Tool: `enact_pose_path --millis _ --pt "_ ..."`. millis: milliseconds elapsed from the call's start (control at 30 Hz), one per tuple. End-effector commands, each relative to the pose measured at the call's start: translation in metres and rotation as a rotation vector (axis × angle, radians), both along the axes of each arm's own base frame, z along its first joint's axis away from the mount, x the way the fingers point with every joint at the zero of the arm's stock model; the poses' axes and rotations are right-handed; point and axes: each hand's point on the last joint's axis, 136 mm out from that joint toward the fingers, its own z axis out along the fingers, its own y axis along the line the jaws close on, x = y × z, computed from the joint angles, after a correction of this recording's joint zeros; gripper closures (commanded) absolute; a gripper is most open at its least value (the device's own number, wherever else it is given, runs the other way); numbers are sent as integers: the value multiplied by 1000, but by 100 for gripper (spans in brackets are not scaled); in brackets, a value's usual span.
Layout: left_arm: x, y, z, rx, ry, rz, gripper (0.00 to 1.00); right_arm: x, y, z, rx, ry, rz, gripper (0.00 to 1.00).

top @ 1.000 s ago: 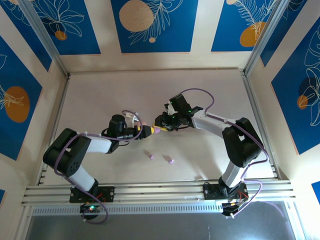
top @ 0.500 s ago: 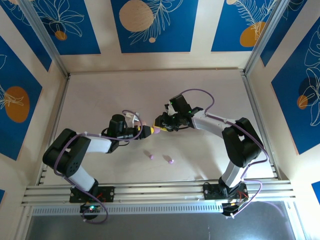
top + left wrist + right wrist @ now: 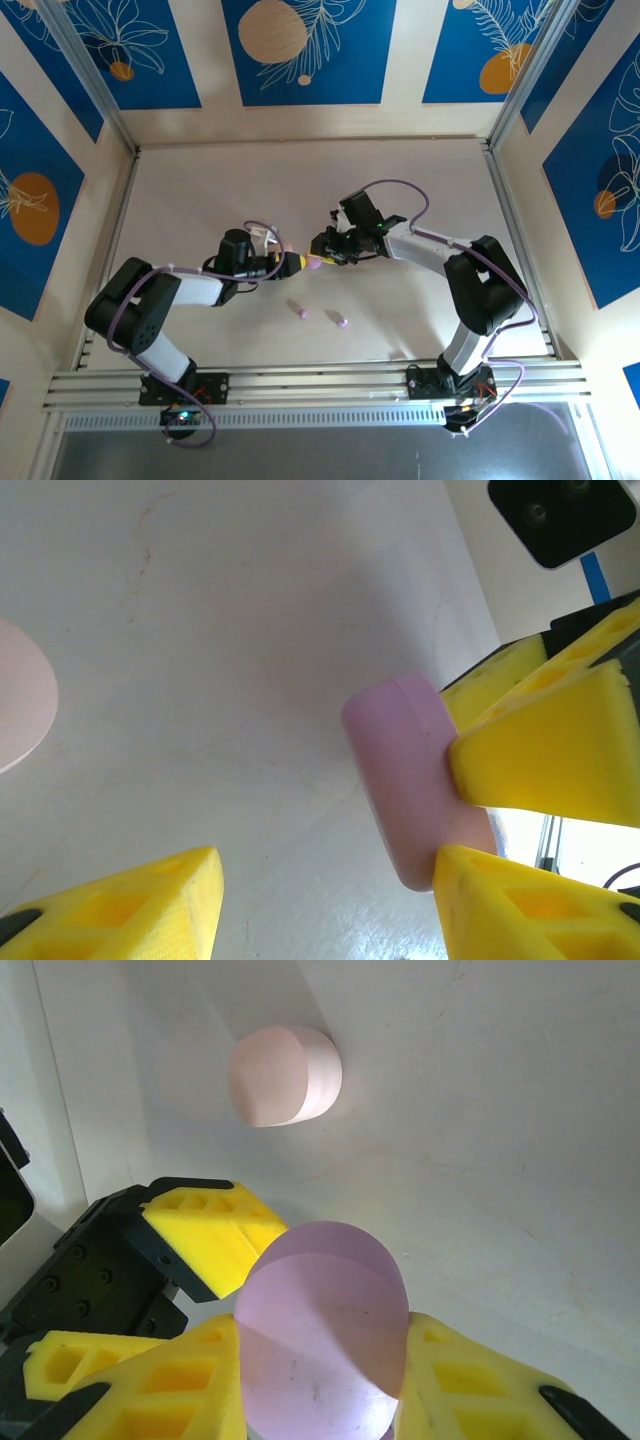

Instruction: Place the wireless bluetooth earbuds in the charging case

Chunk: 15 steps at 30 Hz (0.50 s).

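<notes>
My right gripper (image 3: 320, 1385) is shut on a light purple oval charging case (image 3: 320, 1340), held on edge just above the table; its lid looks closed. My left gripper (image 3: 330, 905) is open and faces it from the left. One of its fingers (image 3: 530, 900) sits against the case's lower end (image 3: 410, 770), and the other (image 3: 130, 910) stands well clear. The two grippers meet at mid-table (image 3: 315, 261). Two tiny purple earbuds (image 3: 301, 311) (image 3: 340, 322) lie on the table in front of them, apart from both grippers.
A pale pink oval case (image 3: 285, 1075) lies on the table just beyond the grippers, also at the left edge of the left wrist view (image 3: 20, 710). The white tabletop (image 3: 420, 180) is walled at the back and sides.
The left gripper's jaws have narrowed a little around the purple case. The right wrist has shifted slightly; the case stays in its grip. The earbuds have not moved.
</notes>
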Motion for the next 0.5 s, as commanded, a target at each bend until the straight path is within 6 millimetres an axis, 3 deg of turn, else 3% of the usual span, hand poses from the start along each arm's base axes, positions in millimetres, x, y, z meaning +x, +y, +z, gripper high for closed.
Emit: enact_pose_path --millis 0,267,467 --pt "9 3 1 26 -15 26 43 -14 7 18 61 9 42 69" --pt "8 2 7 -6 -27 17 42 -15 4 14 52 15 35 69" --pt "8 2 4 1 -14 21 42 -13 -3 -12 -5 51 21 69"
